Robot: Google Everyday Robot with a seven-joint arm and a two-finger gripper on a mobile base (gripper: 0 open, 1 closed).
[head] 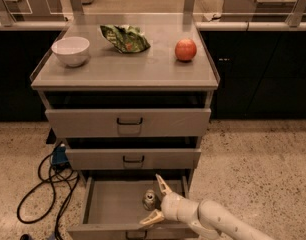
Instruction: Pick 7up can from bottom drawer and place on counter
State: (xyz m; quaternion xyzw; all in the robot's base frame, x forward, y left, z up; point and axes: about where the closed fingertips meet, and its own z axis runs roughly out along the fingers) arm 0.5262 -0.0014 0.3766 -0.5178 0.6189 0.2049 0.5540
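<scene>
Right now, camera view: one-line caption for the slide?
Gripper, jaws open around the 7up can in the open bottom drawer; bowl, snack bag and apple sit on the counter.

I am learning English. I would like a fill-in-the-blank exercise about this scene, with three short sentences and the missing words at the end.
1. Of the three drawers, only the bottom drawer is ____.
2. Inside it, the 7up can stands between the two spread ____ of the gripper.
3. On the counter, the green snack bag lies between the white bowl and the red ____.

Missing words: open; fingers; apple.
</scene>
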